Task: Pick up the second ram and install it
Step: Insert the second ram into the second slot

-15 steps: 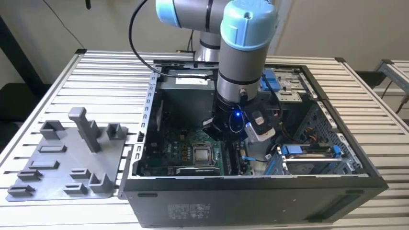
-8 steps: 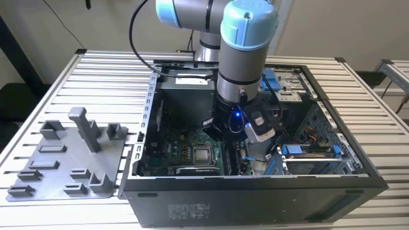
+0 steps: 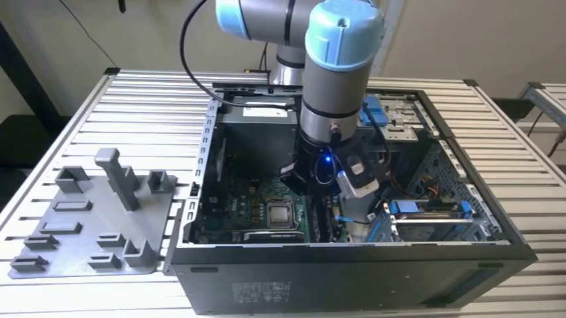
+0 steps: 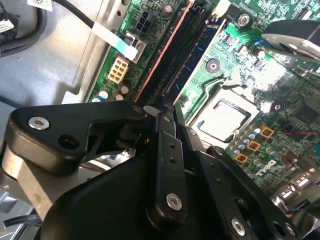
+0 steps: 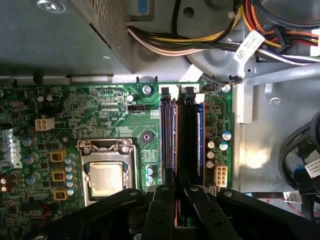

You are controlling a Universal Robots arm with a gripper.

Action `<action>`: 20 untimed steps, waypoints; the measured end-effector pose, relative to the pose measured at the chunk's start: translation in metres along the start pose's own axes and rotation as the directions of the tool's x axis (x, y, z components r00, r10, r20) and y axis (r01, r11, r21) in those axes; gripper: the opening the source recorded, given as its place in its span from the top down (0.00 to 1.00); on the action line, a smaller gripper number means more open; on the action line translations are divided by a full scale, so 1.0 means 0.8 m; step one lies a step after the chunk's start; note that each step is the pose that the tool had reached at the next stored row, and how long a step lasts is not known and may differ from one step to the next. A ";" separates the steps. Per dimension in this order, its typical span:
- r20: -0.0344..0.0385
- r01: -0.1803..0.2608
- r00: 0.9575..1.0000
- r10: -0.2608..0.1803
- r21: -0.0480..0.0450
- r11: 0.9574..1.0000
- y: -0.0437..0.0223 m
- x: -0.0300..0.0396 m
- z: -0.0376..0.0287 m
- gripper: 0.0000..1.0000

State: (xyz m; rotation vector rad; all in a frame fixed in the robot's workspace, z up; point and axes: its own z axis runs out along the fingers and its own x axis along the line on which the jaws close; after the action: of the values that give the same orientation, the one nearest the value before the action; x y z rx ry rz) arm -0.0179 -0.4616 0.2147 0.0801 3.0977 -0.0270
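My gripper (image 3: 311,180) reaches down into the open computer case (image 3: 495,222), over the motherboard (image 3: 252,215). In both wrist views the black fingers (image 5: 165,200) close in from either side on a long dark stick seen edge-on, the second ram (image 5: 186,140), which runs along the memory slots beside the processor socket (image 5: 106,177). In the second wrist view the gripper (image 4: 162,107) meets the second ram (image 4: 176,55) at its near end. Another stick with an orange-lit edge (image 5: 170,135) stands in the neighbouring slot. I cannot tell how deep the second ram sits in its slot.
A grey plastic holder tray (image 3: 89,218) with upright posts lies on the slatted table at the exterior view's left. Bundled cables (image 5: 200,40), the power supply box (image 3: 256,109) and blue drive brackets (image 3: 425,209) crowd the case around the arm.
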 end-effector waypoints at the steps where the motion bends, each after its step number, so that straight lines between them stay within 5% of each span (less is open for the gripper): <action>1: 0.000 -0.002 1.000 0.002 0.000 1.000 0.0000 0.0000 0.0010 0.86; 16: -0.001 -0.005 1.000 0.005 0.000 1.000 0.0003 0.0004 0.0065 0.84; 20: -0.002 -0.005 1.000 0.005 0.001 1.000 0.0000 -0.0004 -0.0120 0.78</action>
State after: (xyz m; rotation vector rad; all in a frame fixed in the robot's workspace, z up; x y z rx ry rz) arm -0.0179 -0.4615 0.2244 0.0880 3.0992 -0.0277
